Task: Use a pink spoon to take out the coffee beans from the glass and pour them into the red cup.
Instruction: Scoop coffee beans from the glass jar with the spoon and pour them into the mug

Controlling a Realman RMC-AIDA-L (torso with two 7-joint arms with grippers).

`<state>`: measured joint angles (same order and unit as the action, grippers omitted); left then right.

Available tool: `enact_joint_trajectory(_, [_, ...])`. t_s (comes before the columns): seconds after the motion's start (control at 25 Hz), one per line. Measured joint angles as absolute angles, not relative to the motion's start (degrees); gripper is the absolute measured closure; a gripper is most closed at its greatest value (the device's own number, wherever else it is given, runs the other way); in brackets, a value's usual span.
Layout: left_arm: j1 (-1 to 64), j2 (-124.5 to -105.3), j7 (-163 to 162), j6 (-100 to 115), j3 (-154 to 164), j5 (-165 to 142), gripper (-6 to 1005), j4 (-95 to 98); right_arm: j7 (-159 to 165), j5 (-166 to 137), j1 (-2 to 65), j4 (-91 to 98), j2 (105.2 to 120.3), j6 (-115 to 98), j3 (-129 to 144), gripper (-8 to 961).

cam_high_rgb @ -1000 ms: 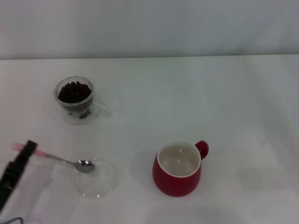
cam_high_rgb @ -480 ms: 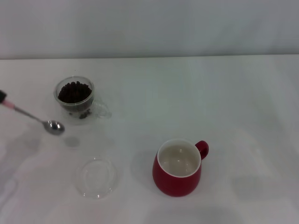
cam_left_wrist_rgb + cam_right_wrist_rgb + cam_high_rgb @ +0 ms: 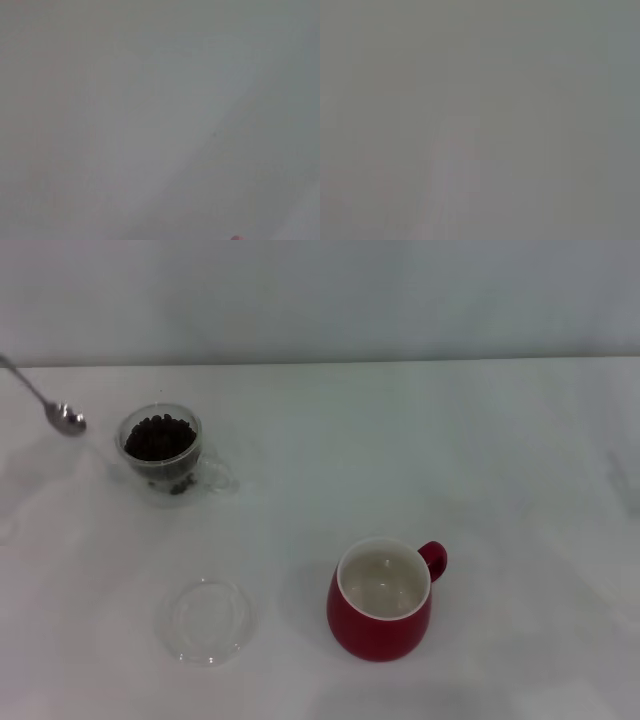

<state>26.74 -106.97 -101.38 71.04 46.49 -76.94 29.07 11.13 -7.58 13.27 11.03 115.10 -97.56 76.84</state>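
**A:** Where do we stand on the scoop?

**B:** We have the pink spoon (image 3: 45, 403) up in the air at the far left edge of the head view. Only the metal bowl and neck show; the pink handle runs out of frame. Left gripper's fingers are clamped on the handle. The left arm is holding the spoon off the table.

**A:** Geometry to the glass?

**B:** That's the key bit. The glass (image 3: 162, 452) sits just to the right of the spoon bowl and slightly nearer us. The spoon's long axis slants from upper left down to lower right, bowl end lowest and pointing toward the glass rim. The bowl is beside the glass, not over it, and not touching.

**A:** Beans?

**B:** The coffee beans (image 3: 159, 437) fill the glass's inner well, none in the spoon bowl that we can see. So nothing scooped yet, by our read.

**A:** Target?

**B:** The red cup (image 3: 381, 601) is well apart, lower right of the glass, upright, white inside looks empty, handle facing right. A clear dish (image 3: 205, 620) lies flat between, nearer the left side.

**A:** Right arm?

**B:** Not in view. Wrist views show nothing usable.

**A:** Next move?

**B:** We'd shift the bowl right over the rim, then dip.
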Motion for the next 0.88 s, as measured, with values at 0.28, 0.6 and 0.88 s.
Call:
enact_joint_trajectory(0.28, [35.3,-104.94,-107.7,64.3,46.5,-88.8,876,29.3,14.4,-7.6,13.2,10.8,115.13,-101.2,81.7,225])
enact_joint_trajectory(0.6, [43.8,-106.18,-113.9,57.6,46.6,-104.0,875,29.1,17.1,-7.5,13.2,10.5,115.13,-101.3,83.2,225])
enact_joint_trajectory(0.88, [44.0,-108.80,-113.5,56.3,46.6,-106.5,876,30.3,17.6,-7.5,13.3,9.6,115.13,-100.9,83.3,225])
